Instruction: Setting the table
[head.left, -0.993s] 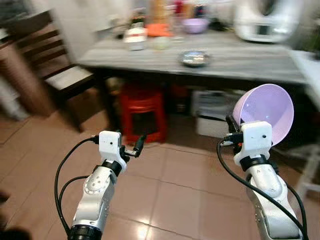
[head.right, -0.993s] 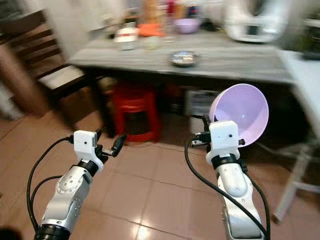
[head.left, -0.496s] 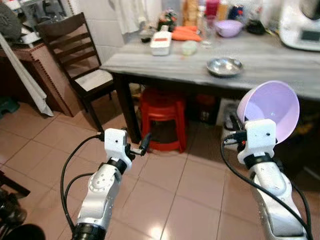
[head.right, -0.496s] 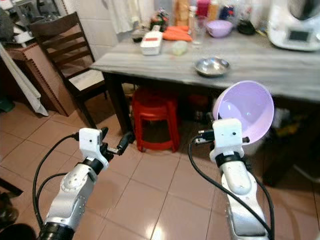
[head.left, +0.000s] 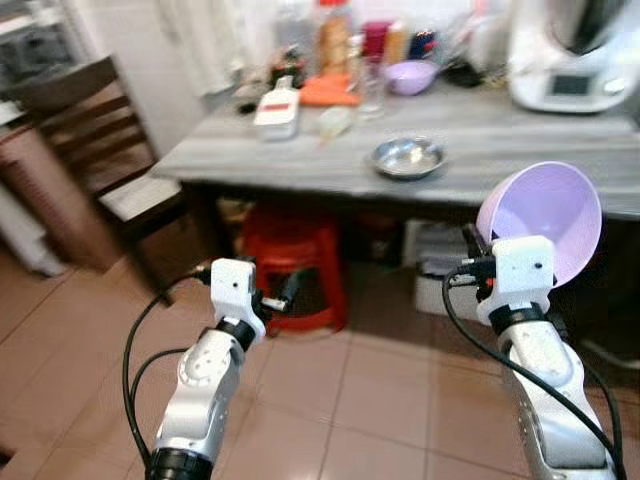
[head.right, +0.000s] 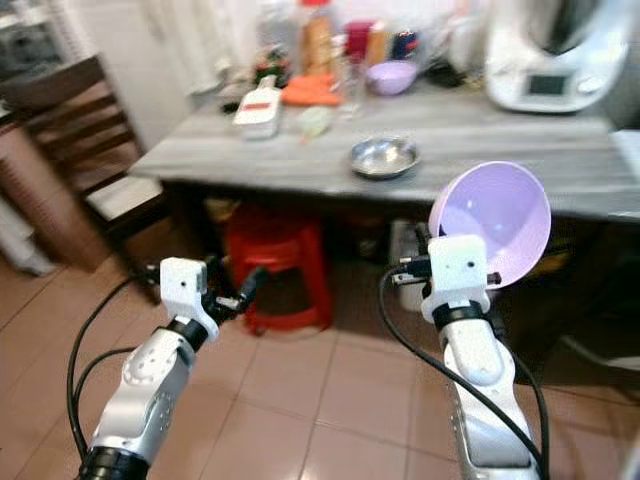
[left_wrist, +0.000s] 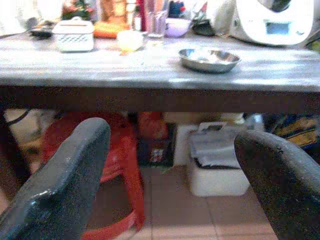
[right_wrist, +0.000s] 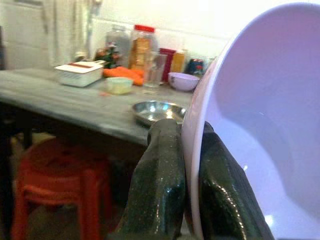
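Nearest, both arms are raised over the tiled floor (head.left: 370, 400). The right gripper (right_wrist: 186, 165) pinches the rim of a lilac bowl (head.left: 545, 215), one finger on each side of the wall, and holds it tipped on edge with its hollow facing the robot, short of the table and higher than its top. The left gripper (left_wrist: 170, 170) is held out level with nothing in it, its fingers (left_wrist: 65, 185) spread wide. Just beyond, a red stool (head.left: 290, 260) and a white box (left_wrist: 217, 160) sit under the grey table (head.left: 500, 150), and a dark wooden chair (head.left: 95, 150) stands at its left end. On the tabletop a steel bowl (head.left: 407, 156) lies near the front edge; farther back are a white lidded container (head.left: 277, 108), a small pale cup (head.left: 335, 120), a glass (head.left: 372, 90), a second lilac bowl (head.left: 410, 76), jars and a white appliance (head.left: 570, 55).
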